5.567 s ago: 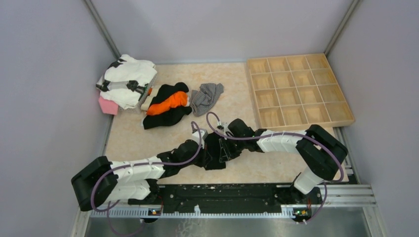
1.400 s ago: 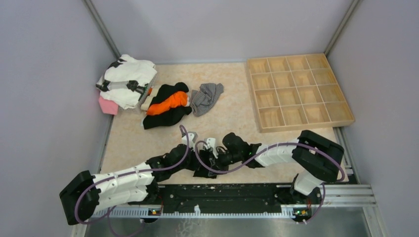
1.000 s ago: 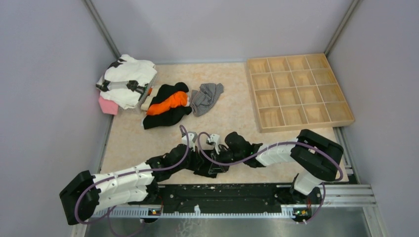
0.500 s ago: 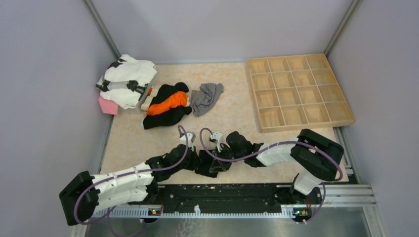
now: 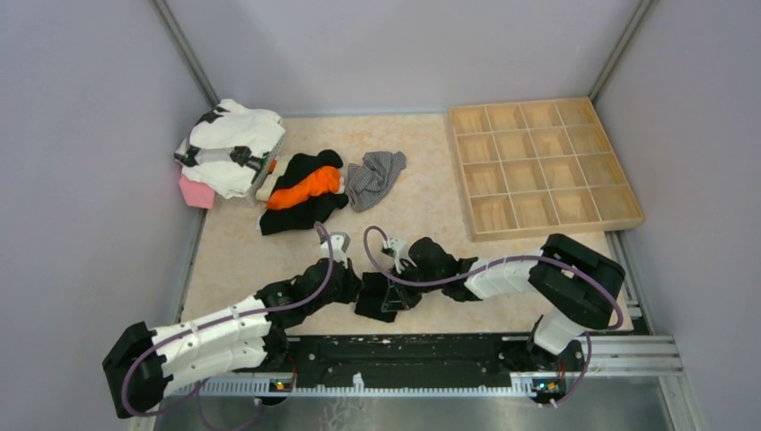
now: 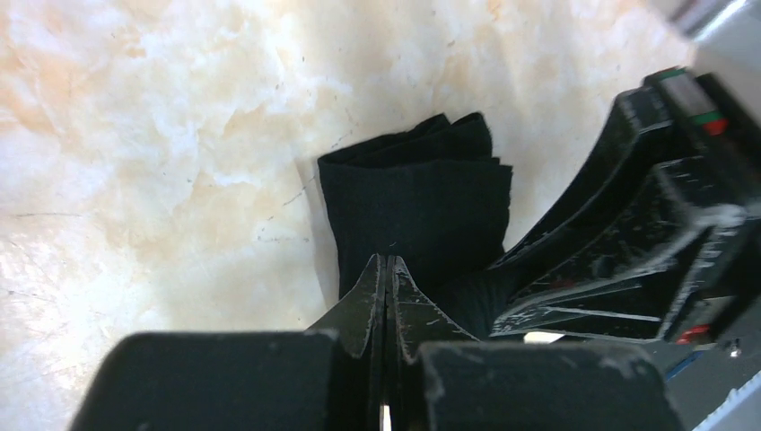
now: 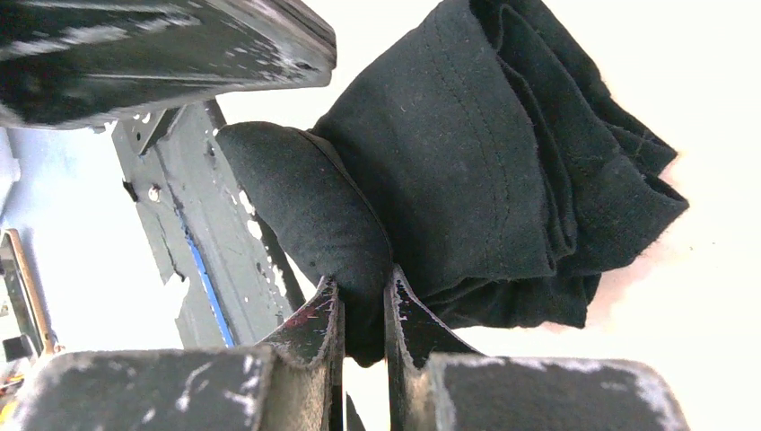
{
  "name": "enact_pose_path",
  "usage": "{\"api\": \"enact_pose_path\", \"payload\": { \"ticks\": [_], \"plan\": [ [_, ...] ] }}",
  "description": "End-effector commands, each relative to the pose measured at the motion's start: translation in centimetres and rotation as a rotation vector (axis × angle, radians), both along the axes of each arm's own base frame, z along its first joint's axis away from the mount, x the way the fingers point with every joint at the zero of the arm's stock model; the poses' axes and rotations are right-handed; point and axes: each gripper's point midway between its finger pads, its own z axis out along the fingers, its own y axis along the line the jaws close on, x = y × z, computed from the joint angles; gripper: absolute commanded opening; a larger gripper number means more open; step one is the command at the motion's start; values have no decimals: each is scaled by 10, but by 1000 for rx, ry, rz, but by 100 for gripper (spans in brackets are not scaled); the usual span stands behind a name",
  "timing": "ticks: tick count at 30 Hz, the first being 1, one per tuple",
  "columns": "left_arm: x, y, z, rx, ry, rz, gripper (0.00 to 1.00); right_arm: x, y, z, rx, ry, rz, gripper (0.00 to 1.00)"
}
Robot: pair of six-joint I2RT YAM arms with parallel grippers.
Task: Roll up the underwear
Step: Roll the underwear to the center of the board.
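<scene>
Left arm (image 5: 211,334): you have white shells alternating with blocky black joint housings, the largest at the far end.
Right arm (image 5: 511,274): you get the same livery here, a white link and a bulky black elbow block.
Cables: you'll see a purple cable (image 5: 296,295) looping loosely along each arm.
Left claw (image 6: 386,265): your two black fingers (image 6: 359,305) taper to thin points, with grey scuffs on the block behind them.
Right claw (image 7: 363,287): black, with paint scratched to pale flecks; your left wrist view shows red and green marks (image 6: 709,119) on its body.
Base rail (image 5: 404,355): a black plate chipped white, on a silver toothed rail.
</scene>
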Motion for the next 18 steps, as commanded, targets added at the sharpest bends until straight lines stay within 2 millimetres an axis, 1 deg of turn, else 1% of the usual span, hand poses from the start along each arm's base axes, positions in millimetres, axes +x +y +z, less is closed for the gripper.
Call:
{"api": "enact_pose_path", "payload": {
  "ticks": [1,5,8,11,18],
  "plan": [
    [13,-1,36,-33,-75,40,0,5,-40,-40,-225,51,-107,0],
    [15,-2,58,-76,-123,33,0,8,-44,-42,-255,74,-143,0],
    [11,-8,68,-109,-157,-24,0,11,-48,-45,-285,88,-172,0],
    [6,-13,72,-126,-174,-81,0,14,-50,-46,-309,102,-194,0],
    [-4,-25,72,-164,-165,-162,0,18,-52,-50,-339,117,-232,0]
  ]
}}
